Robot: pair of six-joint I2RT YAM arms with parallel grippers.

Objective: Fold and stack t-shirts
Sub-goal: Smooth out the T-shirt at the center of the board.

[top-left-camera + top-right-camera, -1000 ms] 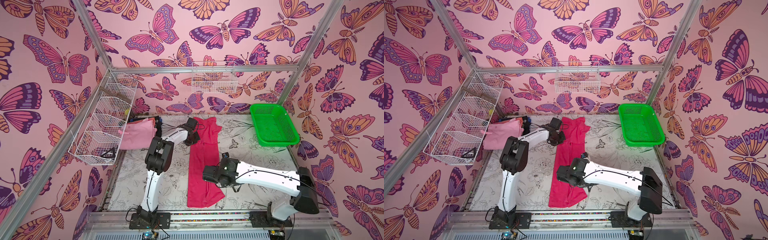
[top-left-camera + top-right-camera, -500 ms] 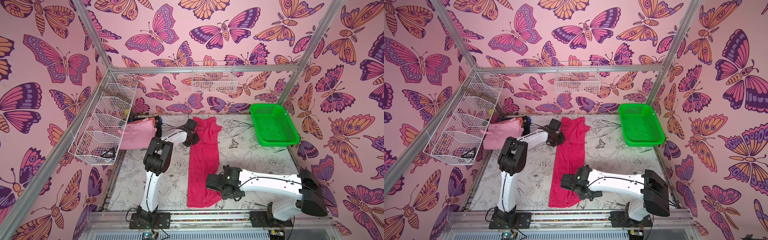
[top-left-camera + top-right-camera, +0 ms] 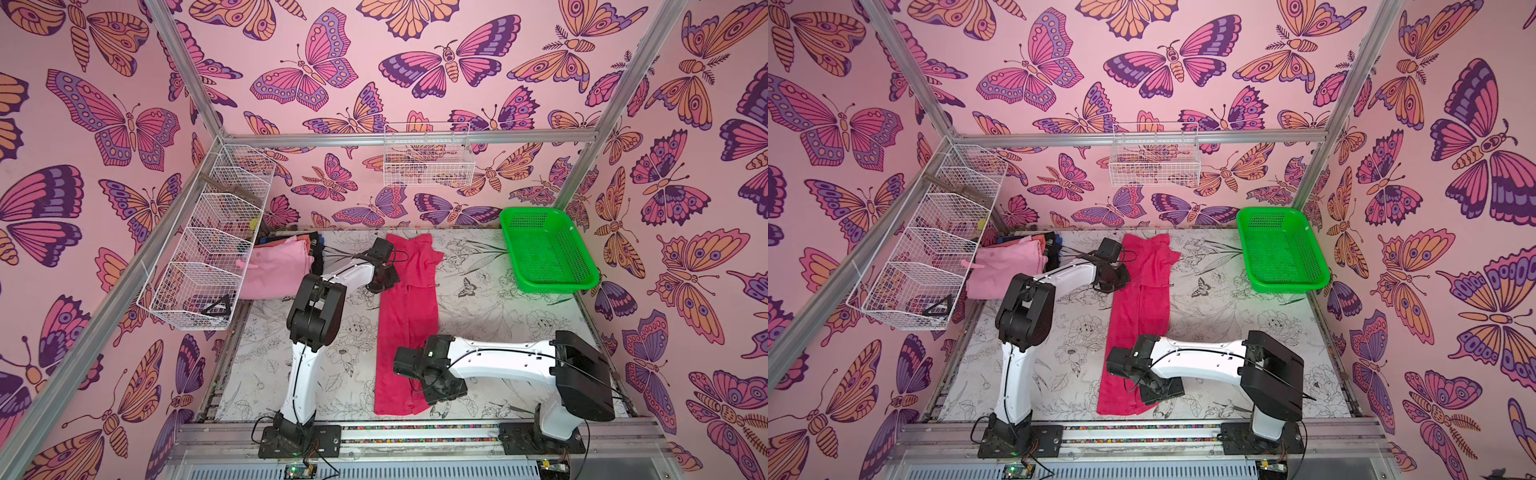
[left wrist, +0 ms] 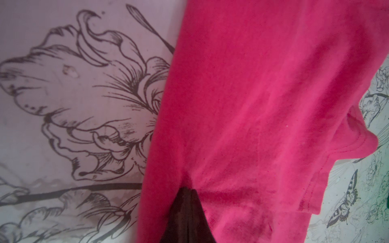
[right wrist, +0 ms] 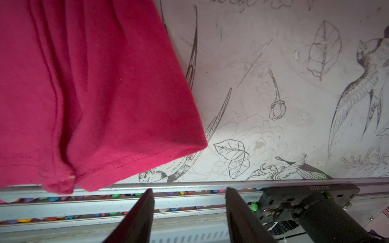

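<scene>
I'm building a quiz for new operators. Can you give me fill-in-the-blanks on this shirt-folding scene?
1. The left gripper is ____ on the crimson t-shirt.
2. The right gripper has its fingers ____, holding nothing.
3. The plastic mesh basket is coloured ____.
Missing words: shut; open; green.

A staged robot test cell rather than a lived-in room: bare aluminium frame posts [image 3: 183,70] carry flat wall panels [image 3: 374,62] printed with butterflies, and the surface [image 3: 498,316] wears a printed sheet of line-drawn flowers. The left arm [image 3: 316,316] and right arm [image 3: 507,361] are bolted to a metal rail [image 3: 415,436] along the front edge. White wire baskets [image 3: 199,266] hang from the frame, and a green plastic basket [image 3: 552,286] sits in a far corner
</scene>
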